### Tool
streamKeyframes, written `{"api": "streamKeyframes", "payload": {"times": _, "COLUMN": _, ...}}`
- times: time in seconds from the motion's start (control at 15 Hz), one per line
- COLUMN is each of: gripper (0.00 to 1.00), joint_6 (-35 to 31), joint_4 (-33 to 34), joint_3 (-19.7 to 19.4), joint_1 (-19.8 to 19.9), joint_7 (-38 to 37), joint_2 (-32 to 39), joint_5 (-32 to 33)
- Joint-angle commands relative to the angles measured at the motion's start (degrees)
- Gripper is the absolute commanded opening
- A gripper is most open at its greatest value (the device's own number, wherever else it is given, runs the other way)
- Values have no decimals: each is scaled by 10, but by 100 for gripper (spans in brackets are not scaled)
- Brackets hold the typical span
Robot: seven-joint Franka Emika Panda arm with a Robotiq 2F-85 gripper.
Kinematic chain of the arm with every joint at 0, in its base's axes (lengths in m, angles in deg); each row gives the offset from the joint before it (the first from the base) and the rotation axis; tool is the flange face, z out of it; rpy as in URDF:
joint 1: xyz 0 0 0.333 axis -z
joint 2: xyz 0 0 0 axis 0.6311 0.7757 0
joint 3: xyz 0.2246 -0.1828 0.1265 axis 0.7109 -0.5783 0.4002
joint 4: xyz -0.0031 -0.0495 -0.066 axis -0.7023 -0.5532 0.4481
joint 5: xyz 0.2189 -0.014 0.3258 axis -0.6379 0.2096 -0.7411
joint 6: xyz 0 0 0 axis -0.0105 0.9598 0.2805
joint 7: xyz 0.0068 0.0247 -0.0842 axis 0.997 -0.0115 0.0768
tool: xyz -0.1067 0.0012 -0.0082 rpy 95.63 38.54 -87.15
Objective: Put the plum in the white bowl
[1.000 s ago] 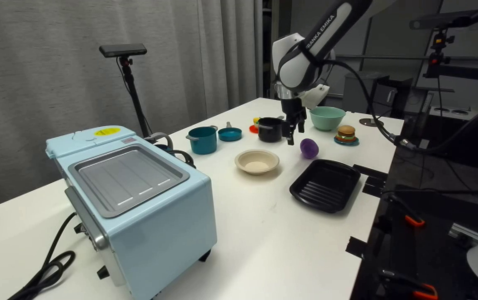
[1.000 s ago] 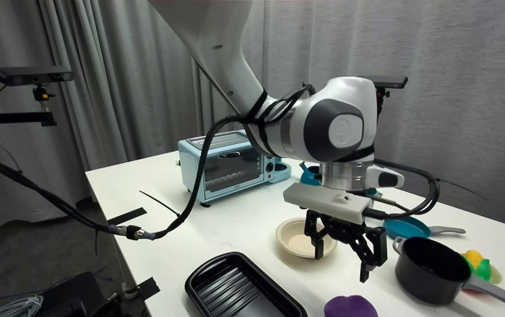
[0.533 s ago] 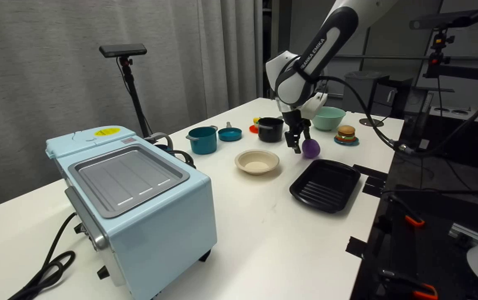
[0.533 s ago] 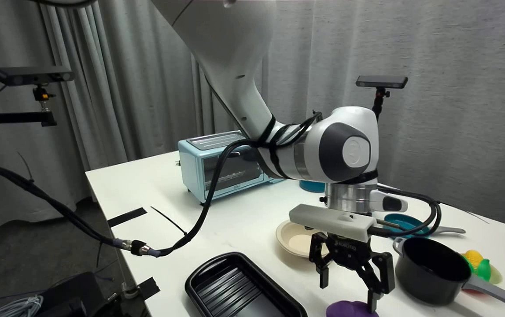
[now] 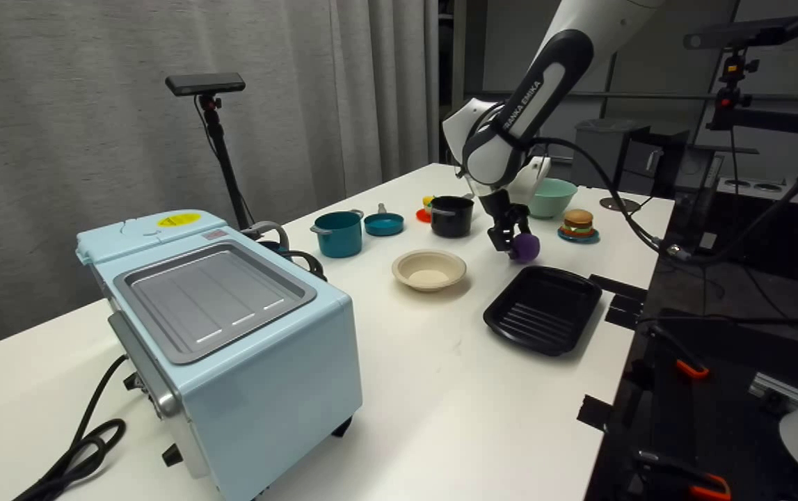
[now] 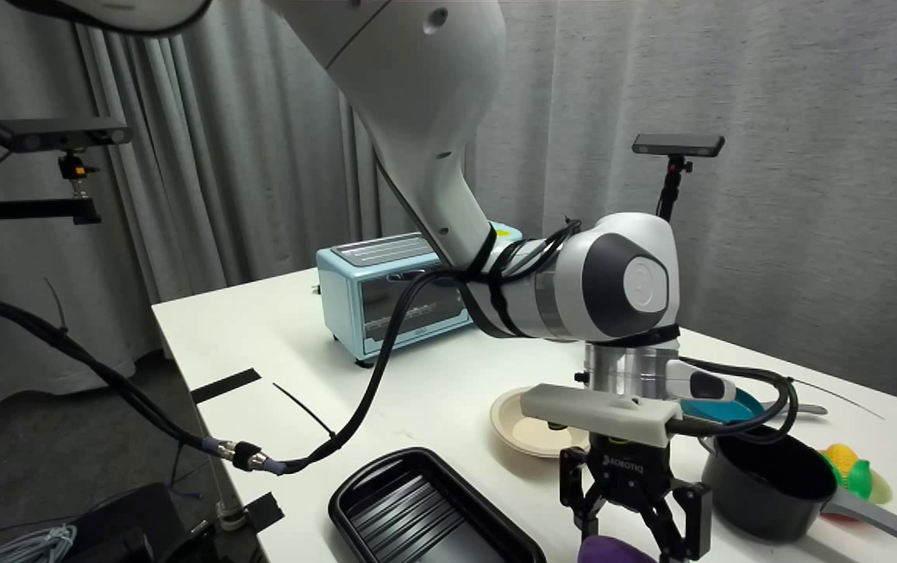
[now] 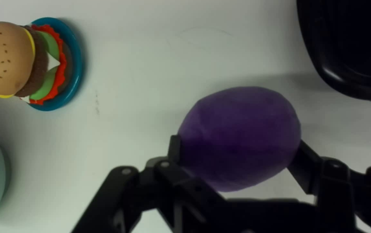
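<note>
Down low with the gripper [image 7: 237, 152], closing on the plum [image 7: 241, 126], just off one end of the black tray [image 5: 543, 313] without touching it! Closing from two opposite sides, with fingers [image 7: 175, 149] against purple skin in the wrist view, presumably to stop something so round from rolling away. Lifted, or resting on the table [image 5: 440, 390]? Still resting on the table. Over now to the white bowl [image 5: 429, 280], upright near the tray but apart from it, open face up, apparently placed as the landing spot. Farther from the tray, past the plum, spot a toy burger [image 5: 577, 221] on a blue plate [image 7: 76, 60], probably just bystanders. Next up, judging by the task: raise, swing clear of the tray's rim, lower into the bowl. Best to get it firmly pinched, though: smooth and bulging, likely to twist or slip out if caught off-centre or hurried along the way.
</note>
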Motion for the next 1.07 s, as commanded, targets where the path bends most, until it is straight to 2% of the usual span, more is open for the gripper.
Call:
{"api": "streamKeyframes", "payload": {"times": 0.0, "gripper": 51, "joint_6": 12, "joint_4": 21, "joint_3": -9, "joint_1": -7, "joint_7": -13, "joint_2": 17, "joint_5": 10}}
{"api": "streamKeyframes", "payload": {"times": 0.4, "gripper": 10, "joint_6": -13, "joint_4": 11, "joint_3": -9, "joint_1": -7, "joint_7": -18, "joint_2": -41, "joint_5": 8}}
{"api": "streamKeyframes", "payload": {"times": 0.67, "gripper": 4, "joint_6": -42, "joint_4": 10, "joint_3": 2, "joint_1": -1, "joint_7": -7, "joint_2": -103, "joint_5": -15}}
{"api": "streamKeyframes", "payload": {"times": 1.0, "gripper": 6, "joint_6": -95, "joint_4": 19, "joint_3": 27, "joint_1": 4, "joint_7": 3, "joint_2": -159, "joint_5": -88}}
